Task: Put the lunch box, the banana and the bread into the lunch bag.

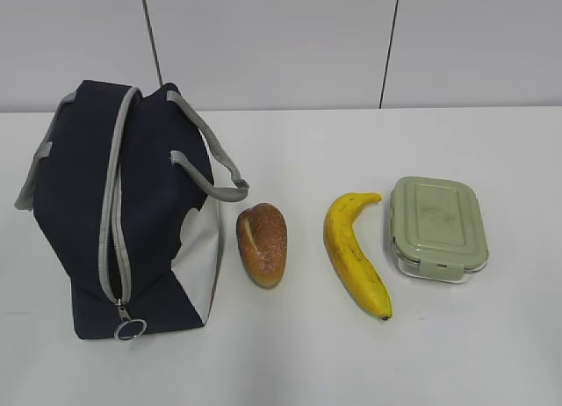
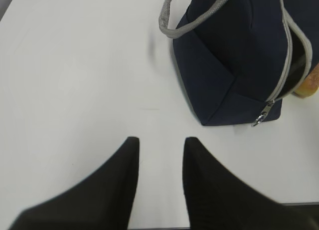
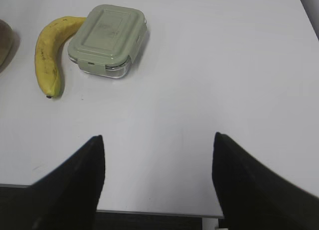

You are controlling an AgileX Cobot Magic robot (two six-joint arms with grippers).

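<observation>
White counter is carrying the bread, banana and lunch box in a row beside the lunch bag, whose zipper is gaping, seemingly ready for loading, while both sets of jaws are hanging apart and empty.

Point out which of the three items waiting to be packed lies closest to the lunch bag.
The bread: it lies right beside the lunch bag, by its white side patch. The banana is farther right, and the lunch box farthest.
</observation>
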